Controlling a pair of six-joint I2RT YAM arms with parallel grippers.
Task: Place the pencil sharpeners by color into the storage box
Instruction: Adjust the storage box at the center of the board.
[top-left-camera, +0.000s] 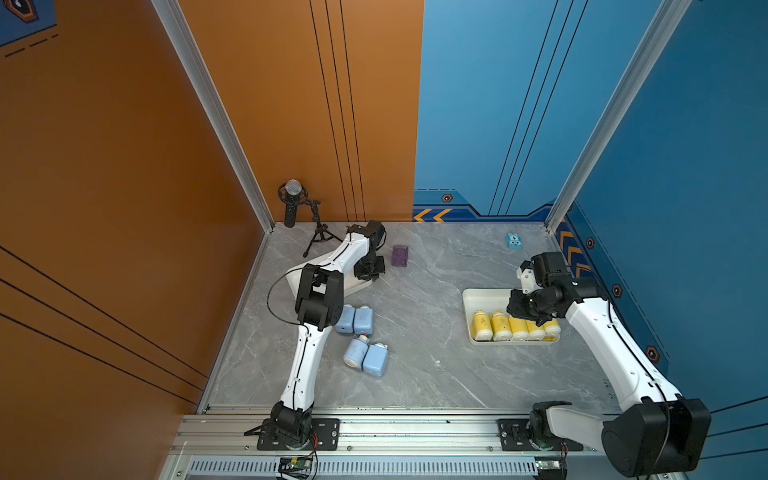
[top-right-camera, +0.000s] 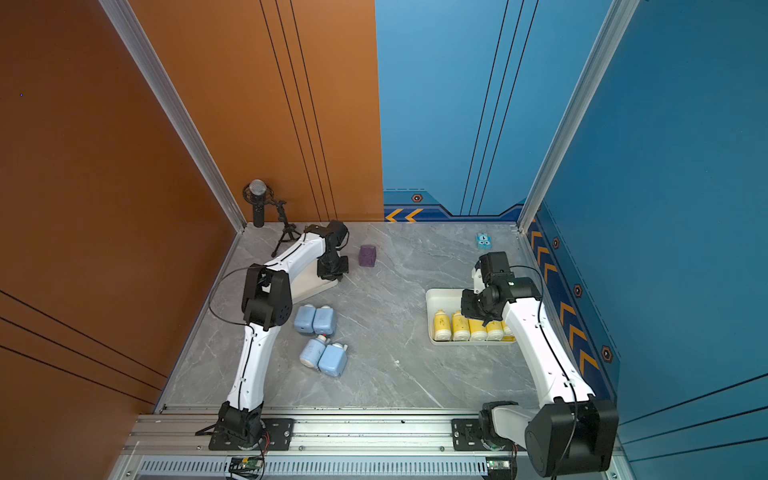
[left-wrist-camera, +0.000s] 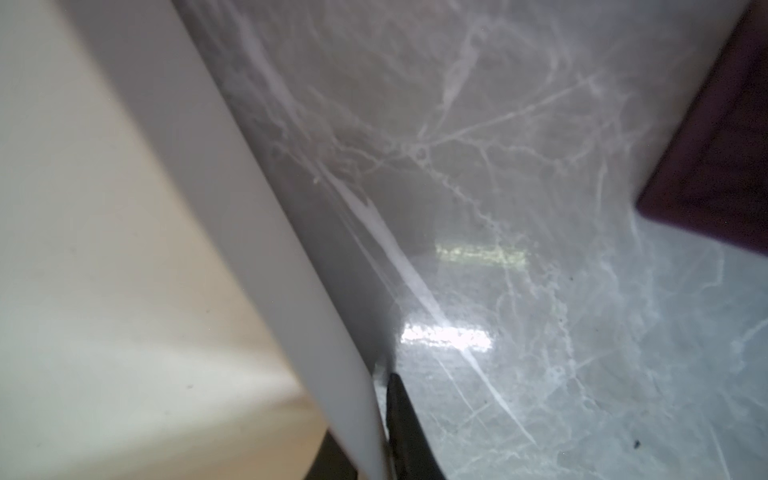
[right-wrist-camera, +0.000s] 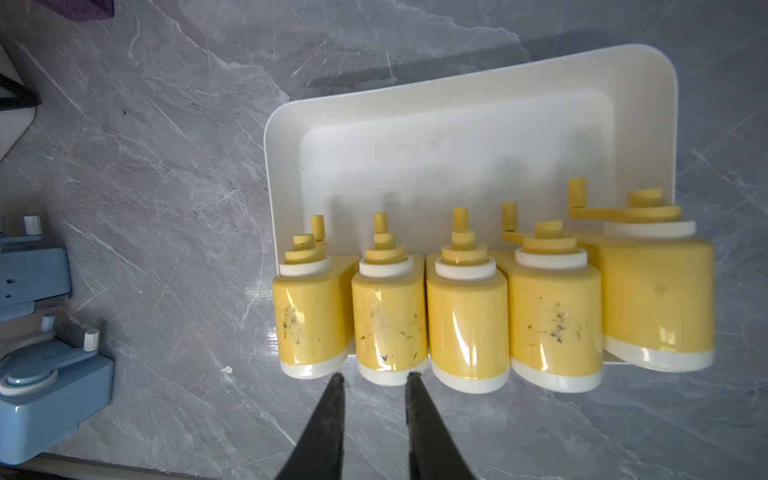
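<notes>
The left claw (top-left-camera: 368, 275) sits left of centre in both top views, pointing down at the far left part of the table. It is clamped shut on the side wall of a white plastic box (left-wrist-camera: 257, 216). In the left wrist view that wall runs between the claw's dark fingers (left-wrist-camera: 399, 415), one outside and one inside. Just right of this claw stands a dark purple plastic block (top-left-camera: 400, 255), apart from the box. Behind it, in the back corner, is a black microphone on a small tripod (top-left-camera: 293, 203).

The right claw (right-wrist-camera: 376, 380) is at mid-right in both top views. Its two fingers are slightly parted and hold nothing. The tips hover just before the white bases of five rounded yellow plastic pencil sharpeners (right-wrist-camera: 467, 320). These lie side by side in a touching row along the near edge of a cream-white rectangular plastic storage box (right-wrist-camera: 457, 95).

Four squarish light blue plastic pencil sharpeners (top-left-camera: 363, 321) lie on the grey marble-patterned table (top-left-camera: 436, 374), below and left of centre, in two touching pairs. A small blue box with a cartoon face (top-left-camera: 514, 241) stands near the back right corner.
</notes>
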